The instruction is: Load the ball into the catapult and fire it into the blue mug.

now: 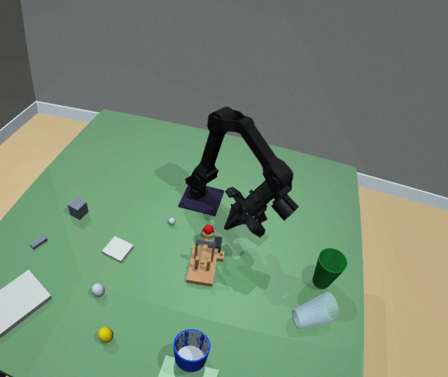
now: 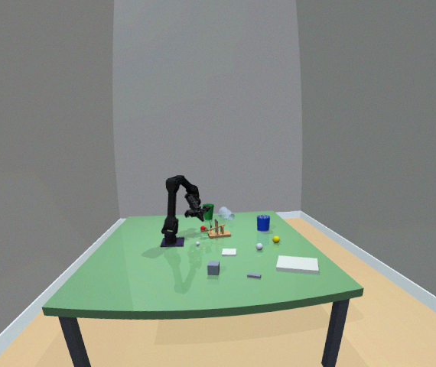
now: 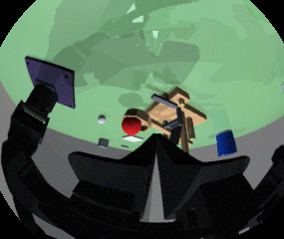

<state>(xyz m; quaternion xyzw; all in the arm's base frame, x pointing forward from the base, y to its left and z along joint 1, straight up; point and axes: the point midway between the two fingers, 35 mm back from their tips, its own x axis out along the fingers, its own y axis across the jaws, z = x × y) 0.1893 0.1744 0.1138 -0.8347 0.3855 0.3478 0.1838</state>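
Observation:
The red ball (image 1: 208,228) (image 2: 203,228) (image 3: 132,125) sits in the cup at the end of the wooden catapult's arm. The catapult (image 1: 201,277) (image 2: 219,234) (image 3: 197,116) stands on the table, with its cup end toward the robot's base and its other end toward the blue mug. The blue mug (image 1: 191,363) (image 2: 262,223) (image 3: 226,143) stands upright at the near edge in the top view. My gripper (image 1: 226,228) (image 2: 203,219) (image 3: 156,137) is shut and empty. It hangs above the table beside the ball and the catapult's cup end, touching neither.
A green cup (image 1: 326,272) (image 2: 208,212) stands upright, and a clear cup (image 1: 315,311) (image 2: 226,213) lies on its side near it. A yellow ball (image 1: 105,334) (image 2: 275,239), two pale balls, a grey block (image 1: 78,208) (image 2: 213,267), a small grey bar and two white slabs lie elsewhere.

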